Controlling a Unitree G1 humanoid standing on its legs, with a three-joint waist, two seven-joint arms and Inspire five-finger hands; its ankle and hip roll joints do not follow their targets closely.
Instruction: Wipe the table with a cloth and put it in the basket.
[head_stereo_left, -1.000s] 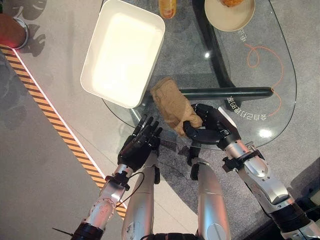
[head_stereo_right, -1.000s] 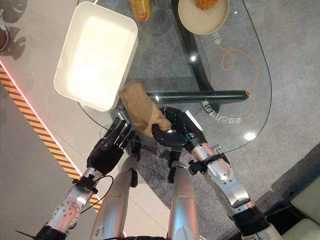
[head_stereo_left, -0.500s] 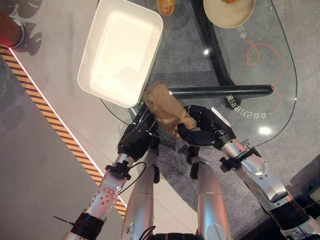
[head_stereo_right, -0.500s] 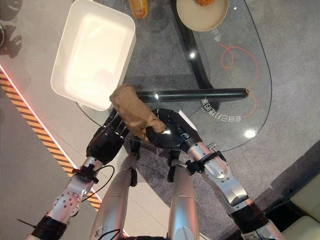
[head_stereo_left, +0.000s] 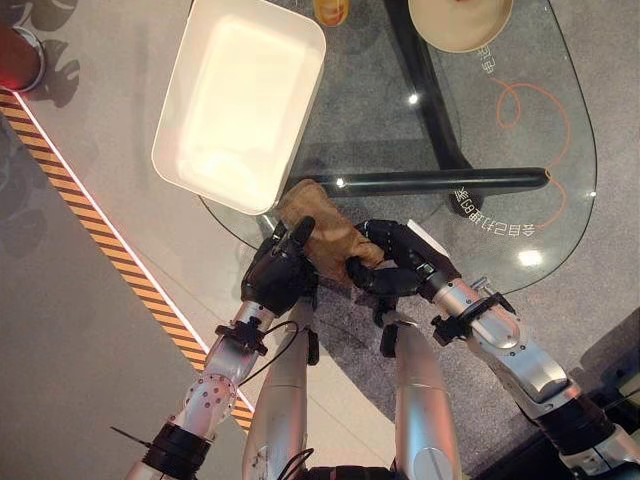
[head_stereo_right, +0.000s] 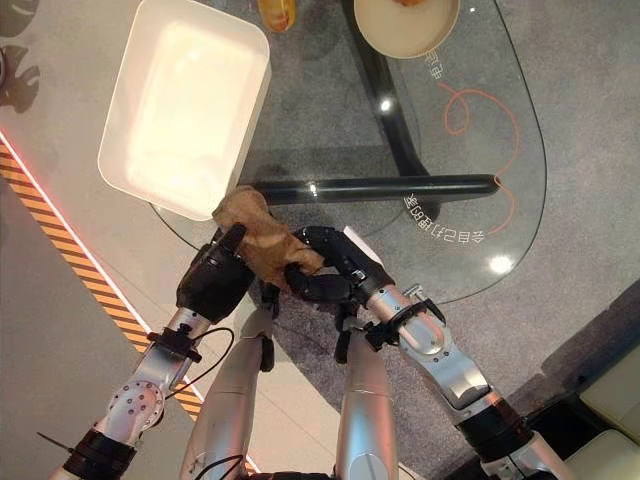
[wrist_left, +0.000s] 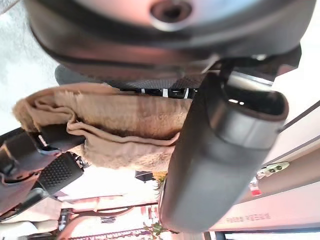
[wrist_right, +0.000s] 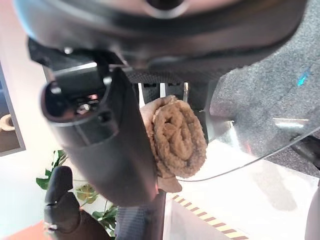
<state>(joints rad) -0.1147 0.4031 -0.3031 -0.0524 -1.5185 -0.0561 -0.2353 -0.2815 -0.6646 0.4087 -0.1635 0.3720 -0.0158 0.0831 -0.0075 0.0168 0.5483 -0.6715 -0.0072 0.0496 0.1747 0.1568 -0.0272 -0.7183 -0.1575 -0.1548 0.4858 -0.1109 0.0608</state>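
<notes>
A tan cloth (head_stereo_left: 318, 222) hangs bunched over the near left edge of the glass table (head_stereo_left: 370, 120), just short of the white rectangular basket (head_stereo_left: 240, 100). My right hand (head_stereo_left: 398, 268) is shut on the cloth's near end, which shows as a rolled wad (wrist_right: 177, 137) between its thumb and fingers. From below and the left, my left hand (head_stereo_left: 278, 280) reaches open around the cloth. Its thumb (wrist_left: 215, 165) is on top while its fingers lie under the fabric (wrist_left: 115, 120). Both hands meet at the table's rim.
A beige bowl (head_stereo_left: 460, 18) and an orange bottle (head_stereo_left: 332, 8) stand at the table's far side. A dark bar (head_stereo_left: 440, 182) of the table's frame runs under the glass. A printed orange line loops at the right. Striped tape (head_stereo_left: 100, 240) crosses the floor at the left.
My right hand has carried the cloth left and nearer, to the table's edge. My left hand rose open from beside it and came around the cloth.
</notes>
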